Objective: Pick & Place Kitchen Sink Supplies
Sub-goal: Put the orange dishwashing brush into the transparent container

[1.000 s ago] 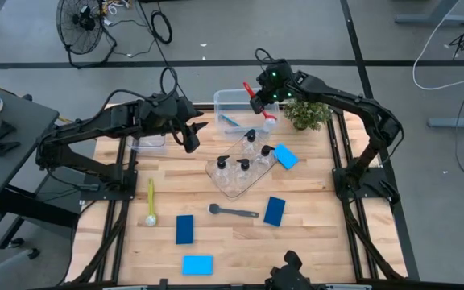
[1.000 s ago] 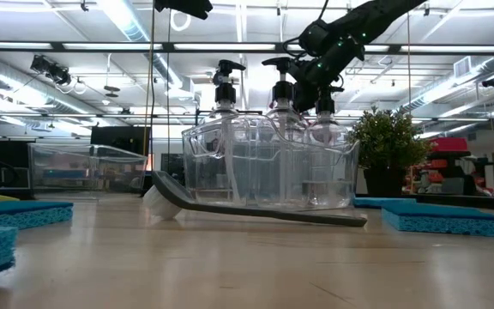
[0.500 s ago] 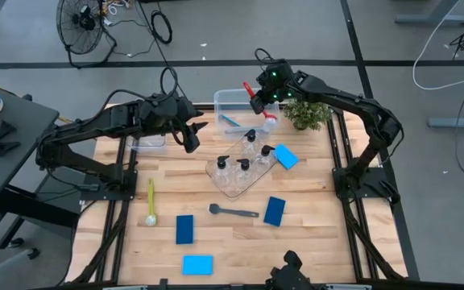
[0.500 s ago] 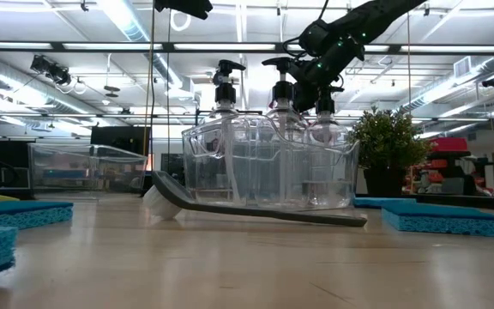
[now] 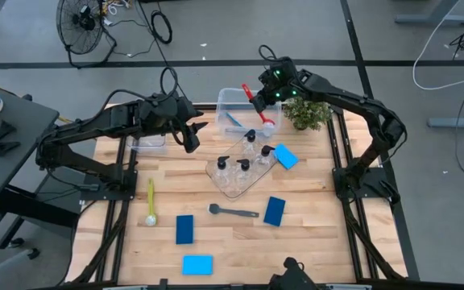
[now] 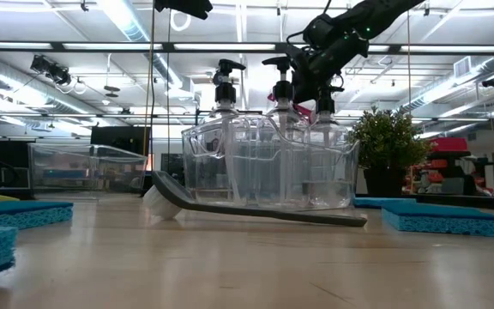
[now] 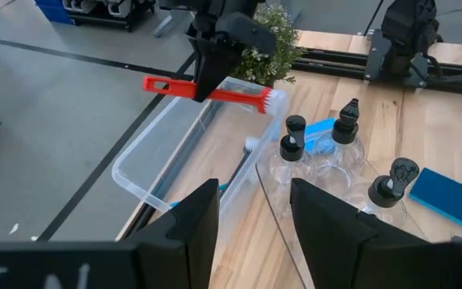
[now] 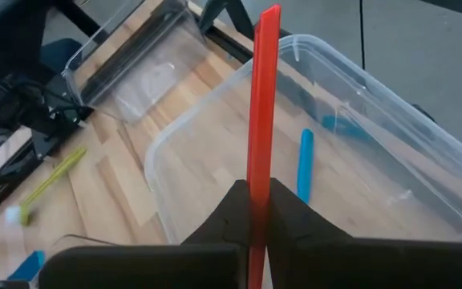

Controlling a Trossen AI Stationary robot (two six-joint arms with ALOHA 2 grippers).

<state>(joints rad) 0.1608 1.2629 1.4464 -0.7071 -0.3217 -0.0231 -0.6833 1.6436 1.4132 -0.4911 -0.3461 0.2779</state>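
Right gripper [image 5: 262,101] sits at upper centre of the overhead frame, fingers clamped on the red brush [image 5: 261,107], which hangs in the air over the clear bin [image 5: 220,99] at the table's far edge; handle roughly level, white bristles toward the plant [image 5: 306,113]. A blue brush [image 8: 304,164] already lies inside that bin. Four pump bottles [image 5: 239,158] stand in the clear tray [image 5: 225,186] at centre frame. Judged partly done: one brush binned, bottles trayed, red brush about to go in. Still loose on the wood: grey brush [image 5: 234,212] below the tray, yellow-green brush [image 5: 151,201] at lower left, dark-blue sponges [image 5: 184,229] and [image 5: 275,210], light-blue sponges [image 5: 197,264] at bottom centre and [image 5: 285,156] just right of the tray. Left gripper [image 5: 190,136] waits at centre left, above the table near a second small bin [image 5: 150,145]; its fingers stand apart, holding nothing.
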